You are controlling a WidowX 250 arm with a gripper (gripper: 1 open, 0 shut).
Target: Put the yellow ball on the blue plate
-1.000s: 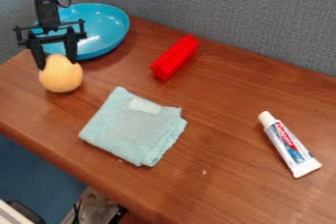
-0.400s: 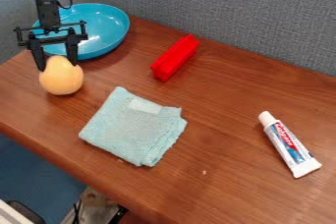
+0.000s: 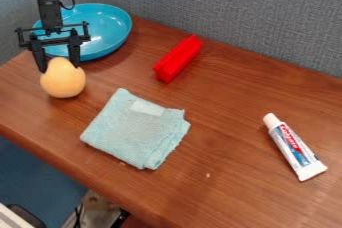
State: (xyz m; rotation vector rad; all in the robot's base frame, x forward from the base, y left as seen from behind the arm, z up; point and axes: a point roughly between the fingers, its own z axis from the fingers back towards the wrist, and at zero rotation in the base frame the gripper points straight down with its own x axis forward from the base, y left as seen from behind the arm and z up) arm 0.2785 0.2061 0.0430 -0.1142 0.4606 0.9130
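Gripping the yellow ball near the table's left edge, jaws clasped around it, blue plate just behind.

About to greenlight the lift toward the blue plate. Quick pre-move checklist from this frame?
1. Pincer around the yellow ball: ok, fingers straddle its top.
2. Firm grip on ball: cannot tell, contact is not visible.
3. Ball off the table: not ok, it looks to rest on the wood.
4. Blue plate empty: ok on the visible part; the arm hides some.
5. Path ball to plate: ok, plate sits right behind, nothing between.
6. Red block, teal cloth, toothpaste: ok, off to the side.
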